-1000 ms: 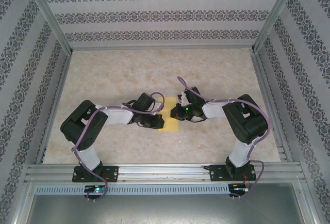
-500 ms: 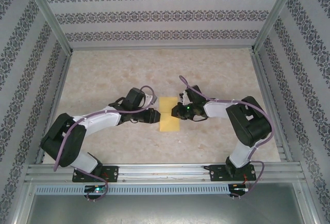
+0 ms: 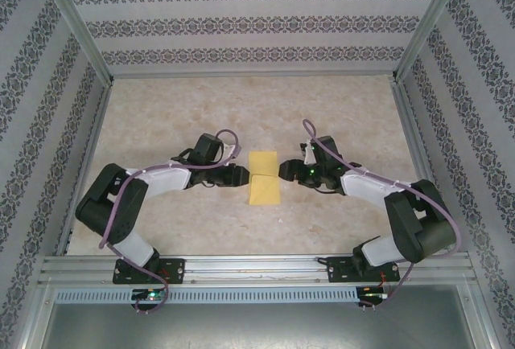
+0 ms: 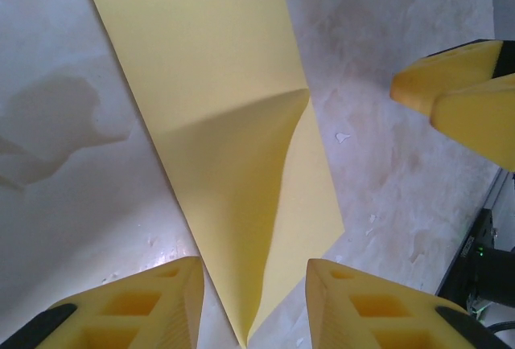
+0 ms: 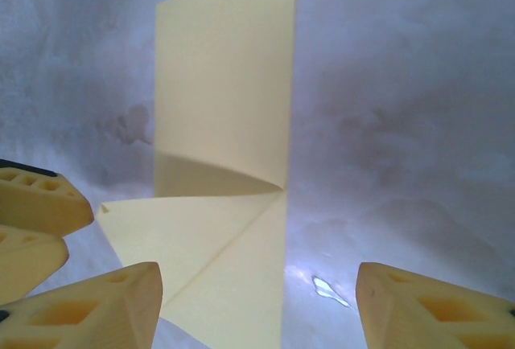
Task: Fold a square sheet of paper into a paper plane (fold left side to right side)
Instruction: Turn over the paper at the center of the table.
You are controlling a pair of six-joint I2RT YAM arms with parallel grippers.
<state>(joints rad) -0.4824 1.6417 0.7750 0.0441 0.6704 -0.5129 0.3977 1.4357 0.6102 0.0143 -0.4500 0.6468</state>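
The square sheet of paper [image 3: 264,174] lies on the table [image 3: 177,116] at its middle, between the two arms. It is plain yellow, folded into a narrow oblong with a crease across it and a diagonal fold making a slightly lifted triangular flap. The left gripper [image 4: 252,267] and right gripper [image 5: 257,273] flank it, fingers apart, gripping nothing

Your lab test cell.
You have an aluminium frame [image 3: 76,23], patterned wall panels [image 3: 249,23] and a marble-look table [image 3: 177,116], with robot arms [image 3: 161,178] bolted to a slotted rail [image 3: 257,267].
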